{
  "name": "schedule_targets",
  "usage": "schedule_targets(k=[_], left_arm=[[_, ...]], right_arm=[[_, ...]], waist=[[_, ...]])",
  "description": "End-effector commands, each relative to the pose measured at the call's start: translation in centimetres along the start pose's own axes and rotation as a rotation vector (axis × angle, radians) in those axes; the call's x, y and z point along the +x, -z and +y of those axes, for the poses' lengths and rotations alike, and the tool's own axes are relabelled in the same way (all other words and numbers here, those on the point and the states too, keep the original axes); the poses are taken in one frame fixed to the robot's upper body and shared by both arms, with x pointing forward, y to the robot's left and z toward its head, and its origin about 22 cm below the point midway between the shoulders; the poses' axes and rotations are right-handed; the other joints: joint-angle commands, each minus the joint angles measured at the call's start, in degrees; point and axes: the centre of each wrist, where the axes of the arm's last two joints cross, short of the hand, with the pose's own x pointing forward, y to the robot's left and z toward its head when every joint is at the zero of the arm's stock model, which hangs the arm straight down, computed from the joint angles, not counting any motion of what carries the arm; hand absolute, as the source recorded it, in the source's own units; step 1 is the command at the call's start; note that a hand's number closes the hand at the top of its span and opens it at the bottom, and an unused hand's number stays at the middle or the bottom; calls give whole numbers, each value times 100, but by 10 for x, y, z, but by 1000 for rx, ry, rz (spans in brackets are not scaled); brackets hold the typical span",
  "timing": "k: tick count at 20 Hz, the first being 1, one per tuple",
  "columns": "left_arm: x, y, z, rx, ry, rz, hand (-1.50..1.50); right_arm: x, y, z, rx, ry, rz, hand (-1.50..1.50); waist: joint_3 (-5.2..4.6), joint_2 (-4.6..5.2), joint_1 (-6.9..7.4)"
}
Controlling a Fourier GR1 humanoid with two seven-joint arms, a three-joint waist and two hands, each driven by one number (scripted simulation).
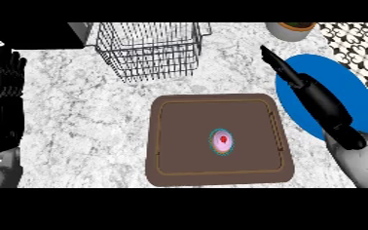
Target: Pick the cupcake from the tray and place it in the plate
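at the far left edge we see our left hand [11, 85] resting, fingers straight and pointing up, holding nothing. moving right, a wire basket [152, 51] stands at the back of the counter [79, 122]; through its mesh we make out nothing inside. in front of it lies the brown tray [219, 173], and the cupcake [223, 141] sits upright a little right of the tray's middle, the only thing in it: pink frosting, a red dot on top, a teal wrapper around the base. we judge it light and soft, with frosting that would smear or crush under a squeeze from above, so we would take it low by the wrapper, fingers on one side and thumb on the other, and keep it level. further right, our right hand [305, 85] hovers over the blue plate [345, 85], fingers stretched out straight toward the back, gripping nothing and well apart from the cupcake. what shows of the plate is bare. a small pot [291, 30] sits at the back right; we cannot tell its contents.
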Motion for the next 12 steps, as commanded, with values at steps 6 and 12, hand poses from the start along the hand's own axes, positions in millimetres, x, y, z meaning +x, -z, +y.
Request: schedule_targets(k=[6, 12], left_arm=[[-55, -63, -34, -115, -48, 555, 0], [-63, -80, -58, -126, -81, 661, 0]], right_arm=[[11, 9, 68, -103, 544, 62, 150], [-15, -39, 49, -316, -247, 162, 150]], waist=[[119, 75, 19], [131, 23, -219]])
